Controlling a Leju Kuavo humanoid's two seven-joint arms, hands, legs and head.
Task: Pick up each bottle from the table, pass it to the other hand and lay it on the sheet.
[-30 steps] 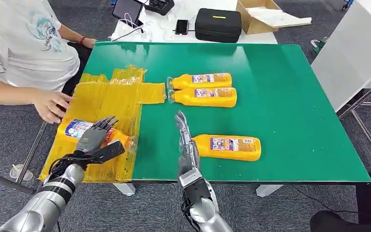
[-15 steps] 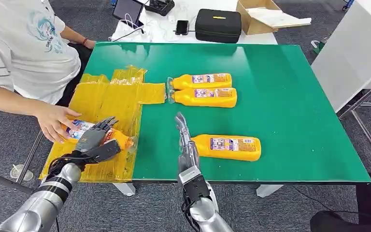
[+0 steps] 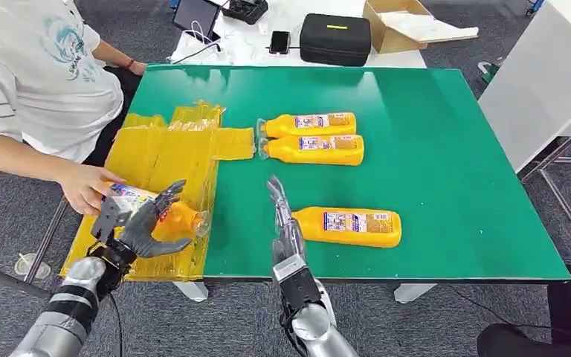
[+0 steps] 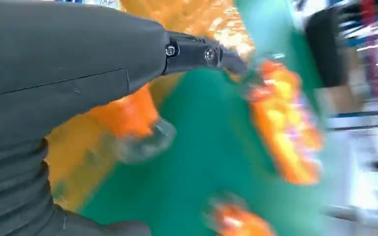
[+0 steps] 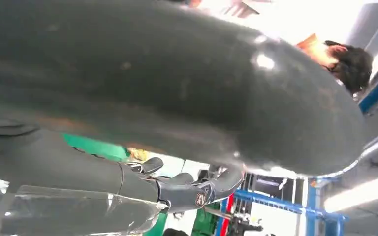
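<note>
Fingers (image 3: 165,199) of my left hand (image 3: 143,223) were spread and lifted clear above the bottle on the sheet (image 3: 155,214), not closed on it as far as I could read; thumb stuck out toward the sheet's near edge. Yellow sheet (image 3: 165,152) sat at the left end of the green surface (image 3: 431,156). A person's hand (image 3: 85,187) was touching that bottle's base end. Left wrist view was motion-blurred: orange body and clear cap just beside my palm.

Right hand (image 3: 284,223) was raised well above the surface with fingers straight and close together, holding nothing, tips higher than the neck of the nearest bottle (image 3: 351,227). Two more bottles (image 3: 311,137) lay side by side further back, touching, caps toward the sheet.

Handling call, my judgement:
- Full juice bottles, so fairly heavy; weight sits in the body, not the neck.
- Rigid-ish plastic with a glossy label, likely slippery under hard fingers.
- Lying flat they may roll if nudged from the side.
- Best hold: wrap across the mid-body at the label, thumb opposing. Avoid the neck and cap; too narrow, and the bottle would swing.
- For the handover, grip toward one end to leave body free for the other hand.
</note>
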